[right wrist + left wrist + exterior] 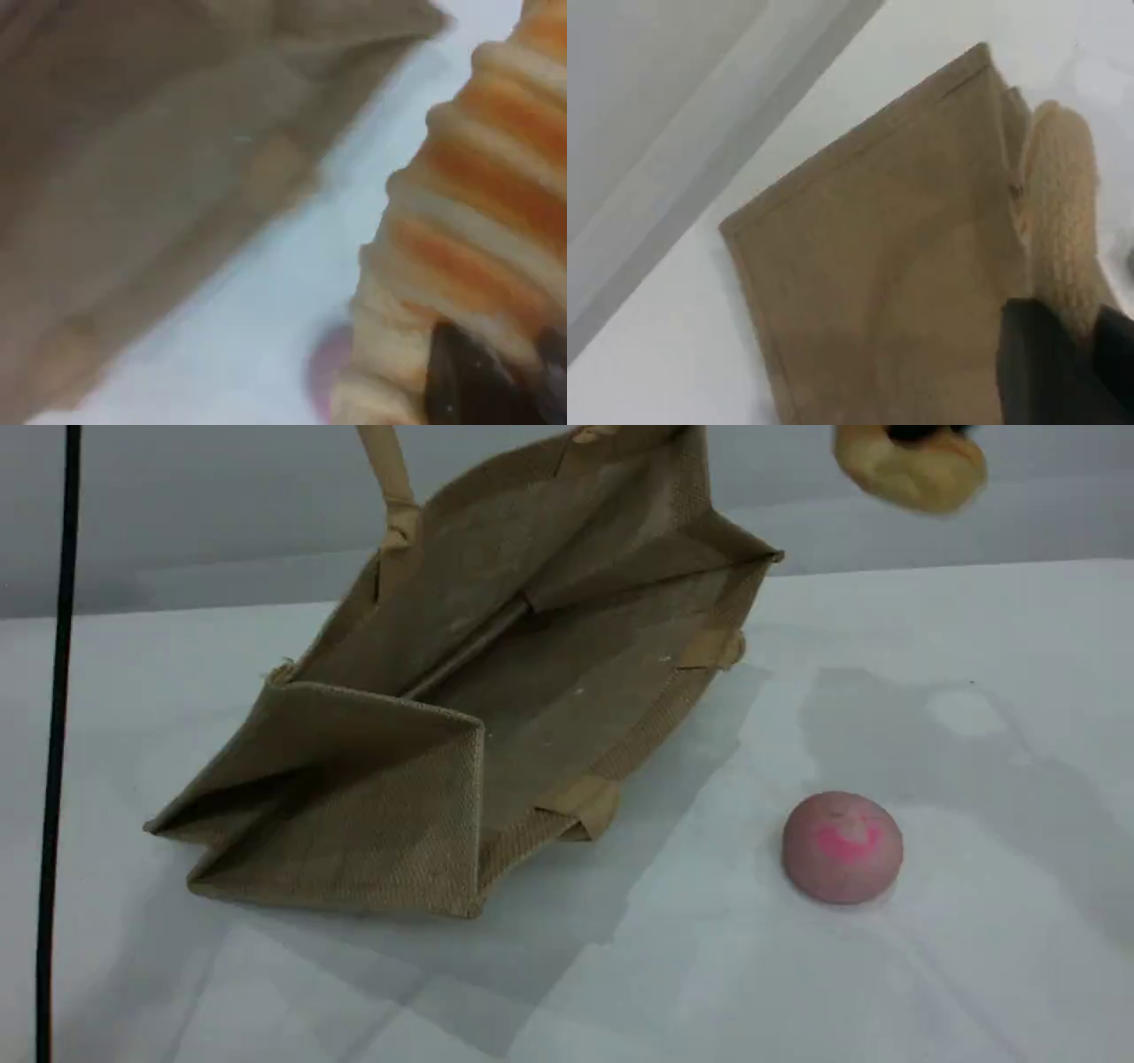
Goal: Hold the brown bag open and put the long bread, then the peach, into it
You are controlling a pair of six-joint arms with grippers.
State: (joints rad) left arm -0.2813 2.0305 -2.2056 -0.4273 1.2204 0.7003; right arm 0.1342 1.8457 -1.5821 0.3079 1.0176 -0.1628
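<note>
The brown bag (496, 691) lies slanted on the white table, its mouth gaping toward the camera. One beige handle (390, 478) is pulled up out of the top edge. In the left wrist view my left gripper (1079, 350) is shut on that rope-like handle (1063, 221), with the bag's outer wall (877, 266) below it. The long bread (912, 469) hangs in the air at the top right, to the right of the bag's mouth. My right gripper (509, 372) is shut on the long bread (478, 204). The peach (842, 849) rests on the table to the right of the bag.
A black cable (55, 735) runs down the left edge of the scene view. The table (974, 974) ends at a grey wall behind the bag. The bag's inside (159, 177) fills the left of the right wrist view.
</note>
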